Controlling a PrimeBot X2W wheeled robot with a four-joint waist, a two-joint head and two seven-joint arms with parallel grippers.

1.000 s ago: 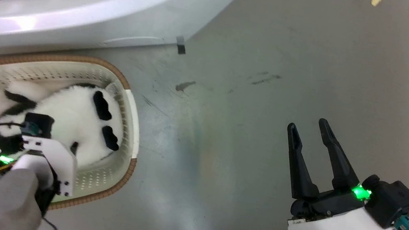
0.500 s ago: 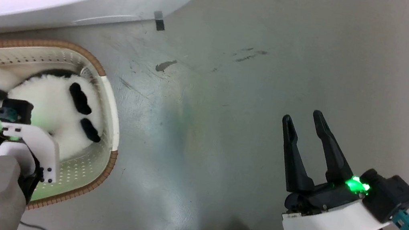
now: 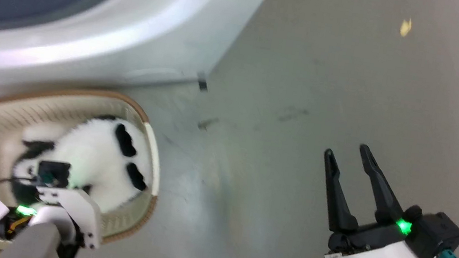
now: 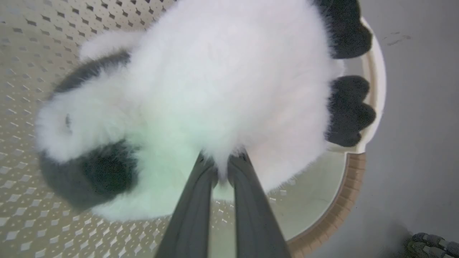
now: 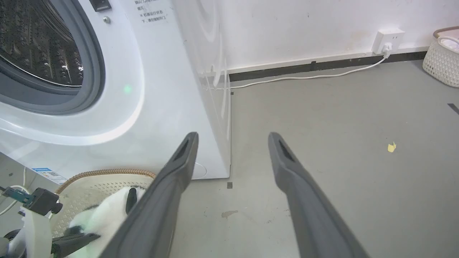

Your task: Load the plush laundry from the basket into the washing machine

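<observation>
Laundry corner in a bare utility or test room, not a furnished home. White front-loading washing machine point(image 5: 154, 107) sits directly on a scuffed grey concrete floor point(image 5: 322, 118). Plain white wall point(image 5: 287, 25), black skirting point(image 5: 322, 65), wall socket point(image 5: 388, 38) with a white cable point(image 5: 308, 76) running along the skirting. Cream laundry basket point(image 5: 107, 174) by the washer, second white basket point(image 5: 443, 61) near the wall. Dark tape mark point(image 5: 229, 185) on the floor.

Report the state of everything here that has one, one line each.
washing machine, port open, steel drum showing.
basket, upright in front of the washing machine, holding the plush panda.
plush panda, lying in the basket, fur pinched.
left hand, shut on the plush panda.
right hand, open, empty.
plug, in the wall socket.
</observation>
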